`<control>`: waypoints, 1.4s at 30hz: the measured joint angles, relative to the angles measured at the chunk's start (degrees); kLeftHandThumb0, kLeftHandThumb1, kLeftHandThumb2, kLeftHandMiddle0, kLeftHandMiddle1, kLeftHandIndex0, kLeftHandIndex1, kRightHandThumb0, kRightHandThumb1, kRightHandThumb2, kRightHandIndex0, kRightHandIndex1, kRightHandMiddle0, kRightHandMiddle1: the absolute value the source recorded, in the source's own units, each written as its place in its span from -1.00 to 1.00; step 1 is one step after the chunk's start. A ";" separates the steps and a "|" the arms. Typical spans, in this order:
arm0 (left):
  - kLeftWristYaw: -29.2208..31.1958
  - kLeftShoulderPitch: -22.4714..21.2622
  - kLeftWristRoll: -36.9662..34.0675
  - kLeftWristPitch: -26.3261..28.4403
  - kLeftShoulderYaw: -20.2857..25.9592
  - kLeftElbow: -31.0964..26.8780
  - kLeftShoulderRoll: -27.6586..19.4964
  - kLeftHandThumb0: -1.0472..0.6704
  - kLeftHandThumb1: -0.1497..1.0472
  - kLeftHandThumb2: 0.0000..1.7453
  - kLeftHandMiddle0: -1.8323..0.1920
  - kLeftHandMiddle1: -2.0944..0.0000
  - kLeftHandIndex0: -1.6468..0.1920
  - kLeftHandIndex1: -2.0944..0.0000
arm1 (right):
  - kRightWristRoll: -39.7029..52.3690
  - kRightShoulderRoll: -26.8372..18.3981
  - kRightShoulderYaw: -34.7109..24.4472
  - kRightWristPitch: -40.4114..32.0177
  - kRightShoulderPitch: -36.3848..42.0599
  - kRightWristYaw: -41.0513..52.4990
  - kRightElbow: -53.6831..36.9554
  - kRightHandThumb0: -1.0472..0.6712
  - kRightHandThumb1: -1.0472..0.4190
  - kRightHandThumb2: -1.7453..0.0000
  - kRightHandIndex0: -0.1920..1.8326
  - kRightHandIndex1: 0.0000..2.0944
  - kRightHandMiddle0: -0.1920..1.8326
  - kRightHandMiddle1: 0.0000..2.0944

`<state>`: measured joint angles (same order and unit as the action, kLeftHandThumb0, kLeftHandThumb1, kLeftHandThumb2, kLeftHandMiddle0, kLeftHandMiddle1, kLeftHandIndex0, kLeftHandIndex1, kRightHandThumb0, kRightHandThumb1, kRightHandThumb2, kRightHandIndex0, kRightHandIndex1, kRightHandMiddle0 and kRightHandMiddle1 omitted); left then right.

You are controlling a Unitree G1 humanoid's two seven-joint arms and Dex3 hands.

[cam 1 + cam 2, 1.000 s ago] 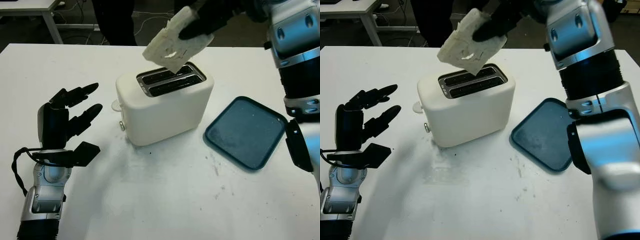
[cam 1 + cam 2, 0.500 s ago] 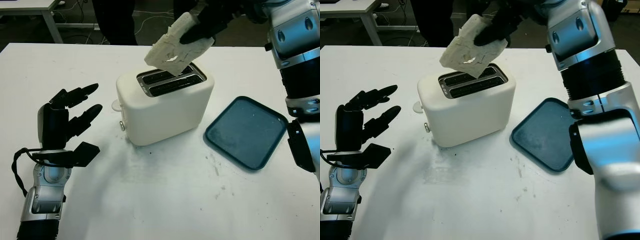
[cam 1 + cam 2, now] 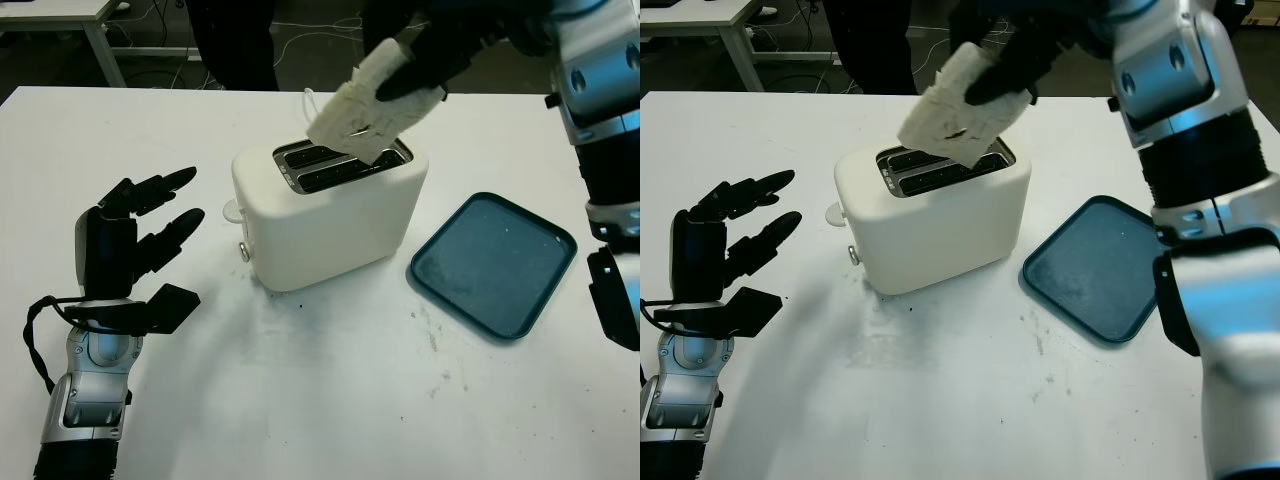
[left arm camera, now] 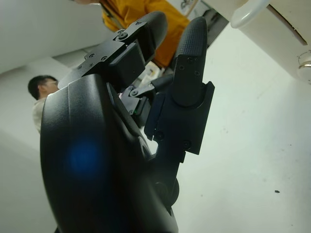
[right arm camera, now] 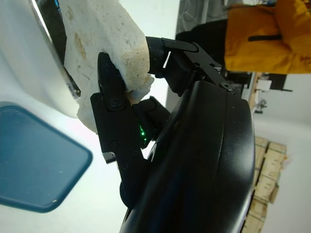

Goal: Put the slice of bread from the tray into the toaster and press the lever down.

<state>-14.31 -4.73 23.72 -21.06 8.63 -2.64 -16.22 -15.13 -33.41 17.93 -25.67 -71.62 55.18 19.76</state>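
Observation:
A white slice of bread [image 3: 365,103] hangs tilted over the right end of the white toaster [image 3: 325,215], its lower corner at the slots [image 3: 340,167]. My right hand [image 3: 425,62] is shut on the slice's upper edge, reaching in from the back right; the right wrist view has the bread [image 5: 104,46] pinched between the black fingers [image 5: 114,121]. The toaster's lever [image 3: 231,211] sticks out on its left end. My left hand [image 3: 135,250] is open over the table, left of the toaster. The dark blue tray [image 3: 492,263] lies bare to the toaster's right.
The white table [image 3: 330,400] stretches toward me in front of the toaster. A person in an orange top [image 5: 265,36] stands beyond the table. Another table [image 3: 60,20] and floor cables lie at the back left.
My right hand has carried the bread slightly to the right and lower. The left hand has stayed still.

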 measured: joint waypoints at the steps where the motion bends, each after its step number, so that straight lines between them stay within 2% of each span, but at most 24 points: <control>1: 0.00 0.00 0.00 0.00 0.00 0.00 0.00 -0.37 0.79 -0.82 0.20 0.13 -0.21 1.00 | 0.16 0.00 -0.01 0.14 0.20 0.01 0.03 -0.23 -0.83 0.66 0.22 0.67 0.00 0.67; 7: 0.00 0.00 0.08 0.01 0.00 -0.01 0.00 -0.36 0.79 -0.83 0.20 0.14 -0.22 1.00 | -0.21 0.06 0.82 0.83 0.41 0.23 0.34 -0.23 -0.83 0.62 0.20 0.67 -0.03 0.67; 11: 0.02 0.00 0.02 0.01 0.00 -0.04 0.00 -0.36 0.79 -0.83 0.20 0.14 -0.21 1.00 | -0.31 0.52 0.97 1.15 0.72 -0.02 1.95 -0.27 -0.83 0.67 0.25 0.67 0.04 0.67; 21: 0.04 0.01 -0.16 0.00 0.00 -0.06 0.00 -0.37 0.79 -0.83 0.20 0.13 -0.22 1.00 | -4.66 1.71 4.08 7.95 2.13 -2.63 4.35 -0.29 -0.83 0.72 0.24 0.67 0.06 0.67; 28: 0.04 0.00 -0.13 0.00 -0.01 -0.05 0.00 -0.36 0.79 -0.83 0.20 0.13 -0.21 1.00 | -7.20 3.02 5.33 12.98 1.64 -3.30 4.14 -0.21 -0.83 0.78 0.28 0.67 0.05 0.67; 34: 0.03 0.01 0.02 -0.01 -0.08 -0.05 0.00 -0.37 0.79 -0.82 0.20 0.12 -0.22 1.00 | -7.18 5.46 5.31 16.02 0.97 -3.42 5.42 -0.33 -0.83 0.78 0.29 0.67 0.08 0.67; 36: 0.02 0.01 0.06 -0.01 -0.08 -0.05 0.00 -0.37 0.79 -0.82 0.20 0.12 -0.22 1.00 | -7.38 6.08 5.31 16.28 0.91 -4.10 5.61 -0.49 -0.83 0.85 0.14 0.67 -0.01 0.65; 37: 0.02 0.01 0.09 -0.01 -0.10 -0.05 0.00 -0.37 0.79 -0.82 0.19 0.12 -0.22 1.00 | -7.76 6.36 5.30 16.29 0.89 -4.44 5.61 -0.55 -0.83 0.86 0.01 0.63 -0.10 0.55; 38: 0.02 0.01 0.10 -0.01 -0.14 -0.05 0.00 -0.37 0.79 -0.82 0.19 0.12 -0.22 1.00 | -8.10 6.57 5.30 16.29 0.86 -4.56 5.60 -0.61 -0.83 0.87 -0.10 0.58 -0.18 0.29; 41: 0.02 0.01 0.07 -0.01 -0.17 -0.05 0.01 -0.36 0.79 -0.83 0.19 0.13 -0.22 1.00 | -8.29 6.84 5.31 16.29 0.62 -4.10 5.42 -0.65 -0.83 0.90 -0.25 0.33 -0.24 -0.19; 42: 0.02 0.01 0.05 -0.01 -0.17 -0.05 0.01 -0.36 0.79 -0.83 0.19 0.12 -0.22 1.00 | -8.34 6.84 5.34 16.36 0.41 -3.74 5.39 -0.65 -0.83 0.91 -0.31 0.22 -0.26 -0.29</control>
<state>-14.29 -4.71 23.77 -21.08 8.46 -2.69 -16.21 -23.48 -26.57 23.26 -9.31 -71.20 51.44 25.15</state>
